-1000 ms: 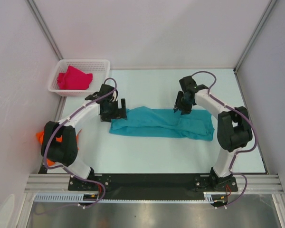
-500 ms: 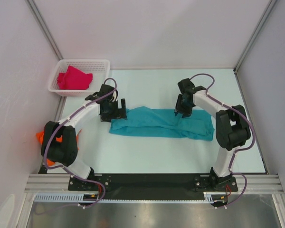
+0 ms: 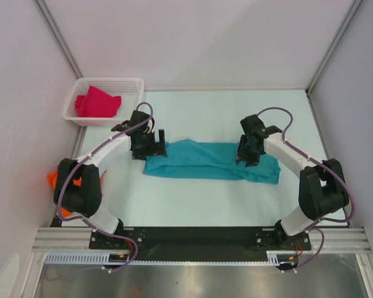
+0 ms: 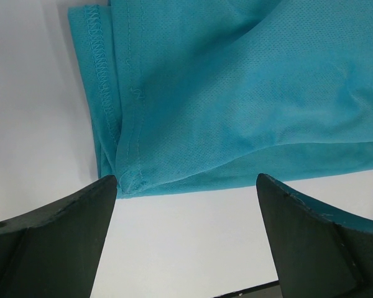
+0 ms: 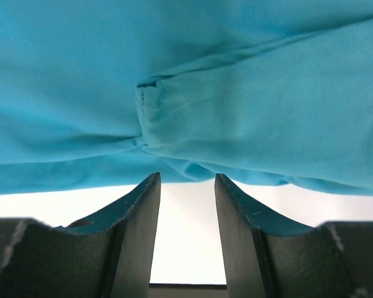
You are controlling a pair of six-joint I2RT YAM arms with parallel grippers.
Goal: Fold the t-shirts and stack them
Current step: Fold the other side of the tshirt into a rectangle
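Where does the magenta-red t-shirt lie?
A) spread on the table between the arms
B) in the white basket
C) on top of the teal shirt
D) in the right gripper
B: the magenta-red t-shirt sits bunched inside the white basket at the far left.

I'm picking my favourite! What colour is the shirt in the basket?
Magenta-red t-shirt, in the white basket; clearest in the top view.
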